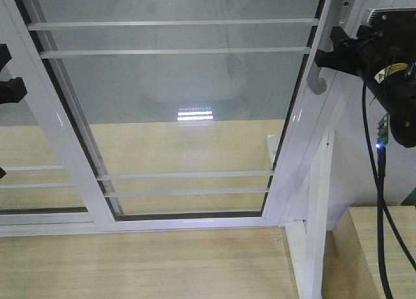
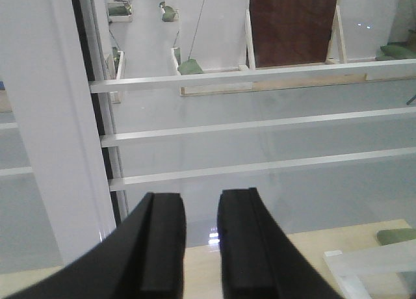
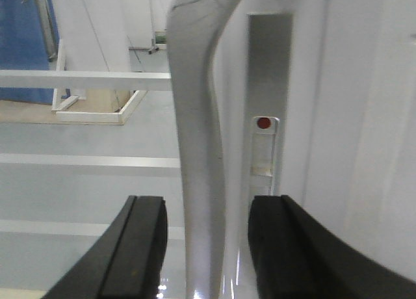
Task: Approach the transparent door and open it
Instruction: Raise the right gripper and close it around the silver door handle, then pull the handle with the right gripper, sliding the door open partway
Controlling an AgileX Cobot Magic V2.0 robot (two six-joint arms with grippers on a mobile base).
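Tall transparent door (image 1: 175, 117), glass in a white frame w/ thin horiz. white bars, filled the centre of the front view. Its curved grey vertical pull handle (image 1: 316, 84) sat on the door's right stile, upper right of the view. The black right gripper (image 1: 327, 57) was at the handle's middle to lower part.

In the right wrist view that gripper (image 3: 208, 247) was spread around the handle (image 3: 198, 149). One black finger (image 3: 140, 247) was left of it and the other right, w/ a sliver of gap each side, so the pads weren't pressing it. A narrow silver lock plate (image 3: 268, 65) w/ a small red dot (image 3: 263, 123) stood just right of the handle.

The left gripper (image 2: 201, 240) faced the barred glass beside a white upright frame member (image 2: 58, 130), fingers slightly apart, nothing betw. them.

A second white-framed barred glass panel (image 1: 32, 182) overlapped the door at far left. Pale wooden floor (image 1: 143, 266) lay on the near side of the frame. A black cable (image 1: 380, 234) hung by the right arm.
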